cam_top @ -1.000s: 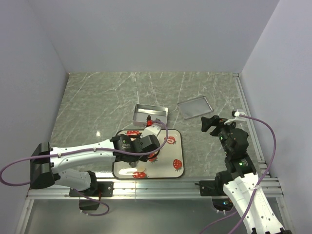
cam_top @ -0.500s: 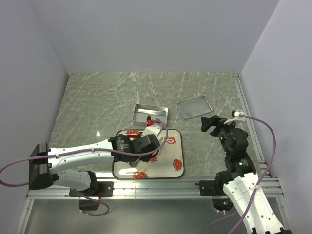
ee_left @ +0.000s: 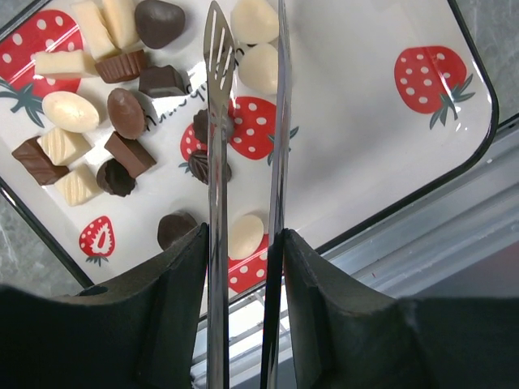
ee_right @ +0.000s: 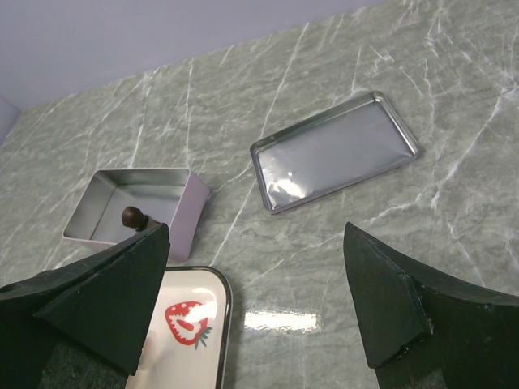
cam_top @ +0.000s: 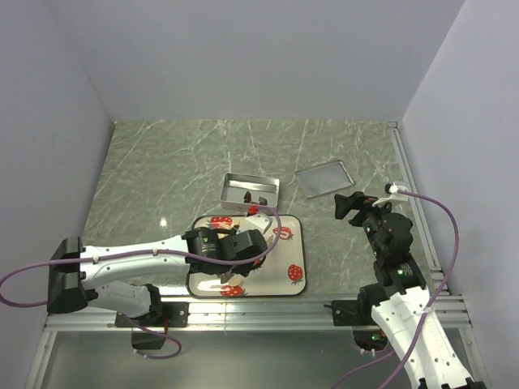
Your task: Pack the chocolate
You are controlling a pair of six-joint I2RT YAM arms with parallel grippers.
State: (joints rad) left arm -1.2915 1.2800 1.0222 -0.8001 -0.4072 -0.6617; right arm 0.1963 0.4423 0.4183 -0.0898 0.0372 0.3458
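Several chocolate pieces [ee_left: 126,109], dark brown, light brown and cream, lie on the white strawberry-print tray [ee_left: 365,138]. My left gripper [ee_left: 243,243] is shut on metal tongs [ee_left: 216,121]. The tongs reach out over the tray, their blades a little apart and holding nothing. Their tips are beside two cream pieces [ee_left: 259,69]. In the top view my left gripper [cam_top: 239,247] hangs over the tray [cam_top: 292,243] and hides most of the pile. An open tin [cam_top: 239,185] behind the tray holds a few dark pieces [cam_top: 261,199]. My right gripper [ee_right: 253,243] is open and empty, above the table right of the tray.
The tin's flat metal lid [cam_top: 323,177] lies at the back right, and shows in the right wrist view [ee_right: 336,150]. The tin [ee_right: 138,203] with a few dark pieces [ee_right: 130,216] is also there. An aluminium rail [cam_top: 259,312] runs along the near edge.
My left gripper with the tongs has moved only a little over the tray. The right arm has not moved.
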